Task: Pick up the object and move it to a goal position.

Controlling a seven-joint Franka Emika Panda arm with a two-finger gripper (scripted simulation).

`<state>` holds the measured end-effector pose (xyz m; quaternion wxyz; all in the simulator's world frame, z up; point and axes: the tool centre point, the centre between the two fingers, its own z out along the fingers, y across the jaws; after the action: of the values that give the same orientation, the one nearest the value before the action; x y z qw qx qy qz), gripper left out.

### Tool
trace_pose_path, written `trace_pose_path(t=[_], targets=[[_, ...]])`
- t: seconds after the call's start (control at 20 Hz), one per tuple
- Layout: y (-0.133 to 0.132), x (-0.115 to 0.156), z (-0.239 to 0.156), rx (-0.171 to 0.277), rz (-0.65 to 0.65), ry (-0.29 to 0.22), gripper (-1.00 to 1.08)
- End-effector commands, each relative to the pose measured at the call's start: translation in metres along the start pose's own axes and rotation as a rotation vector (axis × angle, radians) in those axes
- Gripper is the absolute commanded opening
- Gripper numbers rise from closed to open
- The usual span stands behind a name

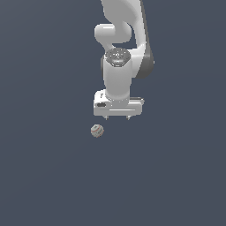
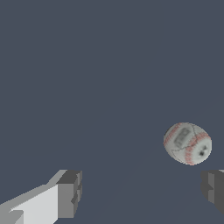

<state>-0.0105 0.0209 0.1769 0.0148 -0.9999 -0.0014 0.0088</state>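
The object is a small pale ball [image 1: 97,130] with thin reddish stripes and greyish patches, lying on the dark floor. In the exterior view it sits just below and toward the exterior view's left of my gripper [image 1: 117,118], which hangs above the floor with its short fingertips pointing down. The wrist view shows the ball [image 2: 187,143] close up, lying off to one side and outside the span between the fingers [image 2: 70,194]. My gripper [image 2: 140,192] is open, with nothing between its fingers.
A plain dark blue-grey floor [image 1: 53,176] fills both views. The white arm [image 1: 119,39] rises from the gripper toward the top of the exterior view.
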Motion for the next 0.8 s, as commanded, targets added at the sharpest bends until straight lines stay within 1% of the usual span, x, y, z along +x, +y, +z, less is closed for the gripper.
trace_pose_path(t=[0.0, 0.35, 0.55, 0.75], targets=[[-0.002, 0.000, -0.002, 0.003, -0.005, 0.000, 1.00], [0.004, 0.000, 0.003, 0.003, 0.041, 0.000, 1.00], [0.012, 0.000, 0.009, 0.003, 0.108, 0.001, 1.00], [0.023, 0.000, 0.018, 0.003, 0.202, 0.002, 1.00]])
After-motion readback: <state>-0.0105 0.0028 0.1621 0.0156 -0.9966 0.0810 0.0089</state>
